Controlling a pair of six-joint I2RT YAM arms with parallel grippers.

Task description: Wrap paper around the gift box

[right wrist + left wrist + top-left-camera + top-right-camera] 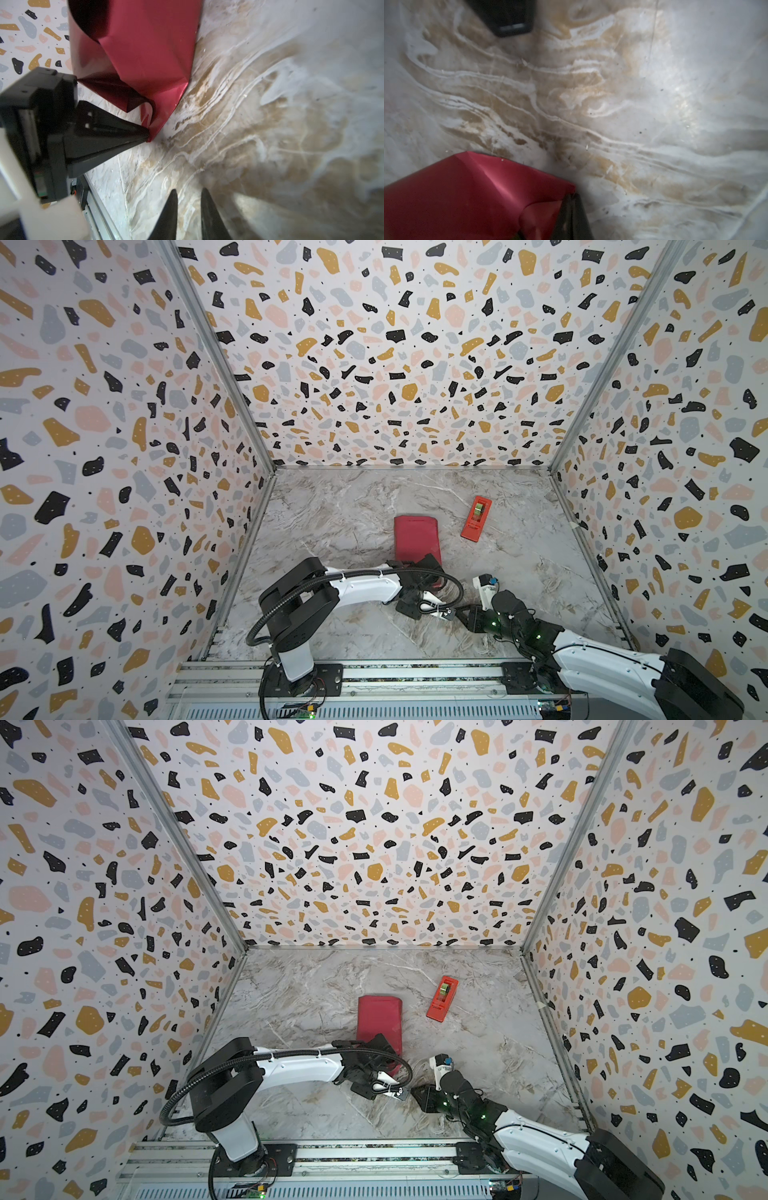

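R gripper (188, 207) ajar, empty; L gripper (148, 136) pinched shut on paper (145, 52) corner; gift box hidden inside, end folds prob. left.

Lab robot booth: terrazzo-print walls (374, 344), marble-print tabletop (353, 510), aluminium rail (415, 673).

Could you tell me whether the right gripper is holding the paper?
No, the right gripper hangs over bare table, jaws apart and empty; the left gripper pinches the paper.

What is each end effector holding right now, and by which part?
The left end effector is shut on the paper, pinching a loose corner of it. The right end effector holds nothing; its jaws stand slightly apart above the table.
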